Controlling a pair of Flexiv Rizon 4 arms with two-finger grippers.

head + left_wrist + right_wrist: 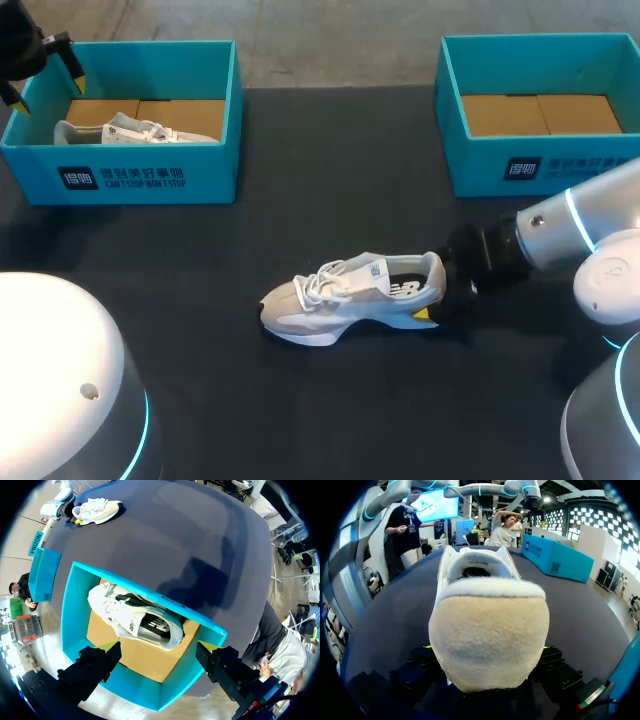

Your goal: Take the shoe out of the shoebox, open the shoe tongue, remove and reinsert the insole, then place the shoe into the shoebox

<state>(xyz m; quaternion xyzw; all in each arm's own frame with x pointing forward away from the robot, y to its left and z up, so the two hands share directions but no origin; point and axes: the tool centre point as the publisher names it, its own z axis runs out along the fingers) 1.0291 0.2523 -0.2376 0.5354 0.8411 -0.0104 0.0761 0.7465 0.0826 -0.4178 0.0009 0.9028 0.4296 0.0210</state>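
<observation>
The matte table top [330, 200] is charcoal black. The open cardboard left shoebox [150, 178] and right shoebox [560, 165] are turquoise, with brown floors and navy-and-white print on their front walls. The low lace-up sneaker on the table [350, 298] is white and cream, with white laces, black lining and a cream heel [489, 635]. The second sneaker [135, 617], in the left shoebox, is white with black inside.

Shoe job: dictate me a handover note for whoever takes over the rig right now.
Right gripper: fingers shut on the heel of the shoe, which lies on the table, outside both boxes.
Left gripper: open, above the left shoebox, which holds a second shoe.
Right shoebox: no shoe inside.
Done: shoe out of its box.
Left: open tongue, insole out and back in, shoe into box.
</observation>
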